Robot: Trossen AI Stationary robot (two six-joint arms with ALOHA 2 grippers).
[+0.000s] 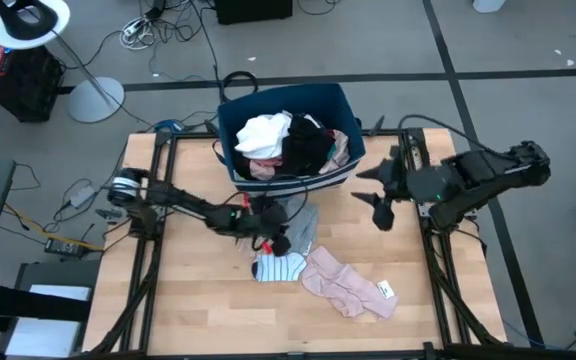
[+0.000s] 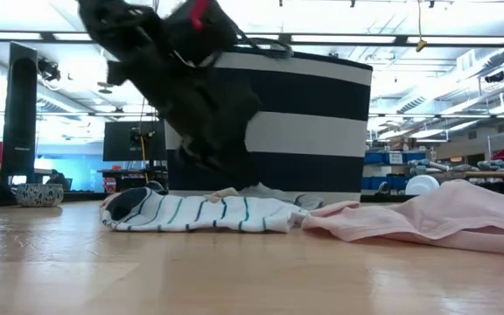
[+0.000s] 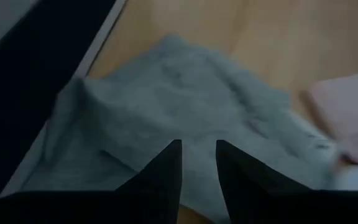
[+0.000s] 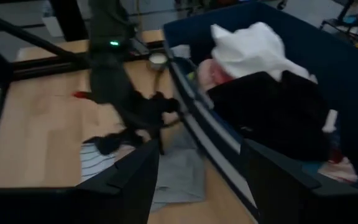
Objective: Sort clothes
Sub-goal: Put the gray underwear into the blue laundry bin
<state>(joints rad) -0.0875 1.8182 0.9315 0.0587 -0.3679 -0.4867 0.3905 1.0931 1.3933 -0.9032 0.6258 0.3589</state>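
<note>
A navy bin with white stripes [image 1: 347, 108] stands at the table's far middle, holding white [image 1: 264, 134], black [image 1: 308, 146] and pinkish clothes. In front of it a grey garment [image 1: 304, 224] lies flat on the wood. Nearer lie a white striped piece [image 1: 278, 267] and a pink garment [image 1: 349, 287]. My left gripper [image 3: 197, 165] hovers open just above the grey garment [image 3: 166, 99], slanting down, beside the bin's front wall. My right gripper [image 1: 377, 196] hangs open in the air right of the bin, high over the table, with nothing between its fingers [image 4: 197, 180].
The bin's front wall [image 2: 304, 131] stands close behind my left gripper. Black frame rails [image 1: 153, 250] run along the table's left and right sides. Bare wood [image 1: 188, 300] lies at the near left. A lamp and cables lie on the floor beyond the table.
</note>
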